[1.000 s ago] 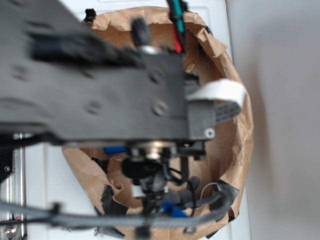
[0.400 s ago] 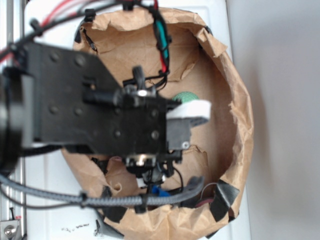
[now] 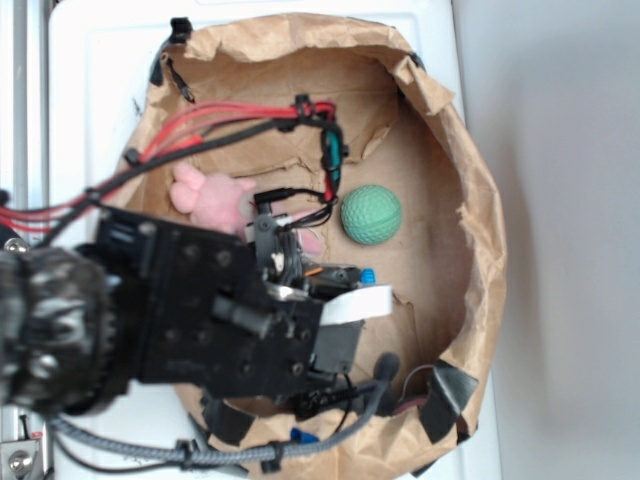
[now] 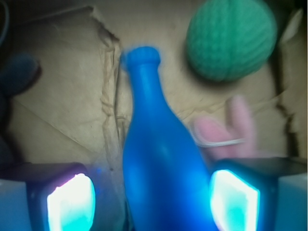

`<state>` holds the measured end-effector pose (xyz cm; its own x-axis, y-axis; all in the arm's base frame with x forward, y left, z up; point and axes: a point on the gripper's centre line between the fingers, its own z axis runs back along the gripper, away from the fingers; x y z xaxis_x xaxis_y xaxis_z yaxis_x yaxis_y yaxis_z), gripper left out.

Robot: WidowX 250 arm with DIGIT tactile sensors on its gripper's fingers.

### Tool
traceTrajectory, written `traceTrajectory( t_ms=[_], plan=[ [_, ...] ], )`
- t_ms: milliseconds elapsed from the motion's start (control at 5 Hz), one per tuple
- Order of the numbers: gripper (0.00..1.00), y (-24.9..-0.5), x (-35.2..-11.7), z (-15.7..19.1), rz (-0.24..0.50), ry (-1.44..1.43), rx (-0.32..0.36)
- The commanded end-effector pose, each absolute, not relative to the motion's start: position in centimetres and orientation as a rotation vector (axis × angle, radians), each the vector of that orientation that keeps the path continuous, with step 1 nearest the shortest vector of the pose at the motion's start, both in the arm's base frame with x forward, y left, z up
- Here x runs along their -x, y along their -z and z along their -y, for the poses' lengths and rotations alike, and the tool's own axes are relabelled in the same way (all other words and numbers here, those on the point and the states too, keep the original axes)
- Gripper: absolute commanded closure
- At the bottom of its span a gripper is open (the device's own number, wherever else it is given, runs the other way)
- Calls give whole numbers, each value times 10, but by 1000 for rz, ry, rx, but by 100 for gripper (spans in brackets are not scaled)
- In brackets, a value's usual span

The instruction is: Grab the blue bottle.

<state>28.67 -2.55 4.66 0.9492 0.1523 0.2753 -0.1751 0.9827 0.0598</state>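
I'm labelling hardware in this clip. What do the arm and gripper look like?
The arm is matte black with flat bolted plates and a ribbed round joint at the left. Red and black cables loop over it, a grey braided hose runs beneath, and a white flat ribbon sits near the wrist. In the wrist view, the gripper has dark fingers with pads that look glowing cyan-white.

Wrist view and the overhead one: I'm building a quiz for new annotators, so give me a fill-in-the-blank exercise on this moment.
1. The blue bottle lies between the two fingers of the pincer, and its cap is near the green ____.
2. The plush bunny is ____ in colour.
3. The toys lie in a bin lined with crumpled brown ____.
4. In the wrist view, both fingers stand apart from the bottle, so the pincer is ____.

Missing words: ball; pink; paper; open
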Motion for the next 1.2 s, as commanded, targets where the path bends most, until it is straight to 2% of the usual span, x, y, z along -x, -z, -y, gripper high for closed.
traceTrajectory(
  t_ms=[0,200,600,800,1000],
  plan=[
    [0,-37,-306,36,314,-110,-73],
    [100,-39,-306,37,304,-150,-85],
    [100,-58,-306,37,317,-159,-61],
    [100,-86,-311,33,246,-182,-29],
    [100,-134,-306,21,188,-262,-42]
  ],
)
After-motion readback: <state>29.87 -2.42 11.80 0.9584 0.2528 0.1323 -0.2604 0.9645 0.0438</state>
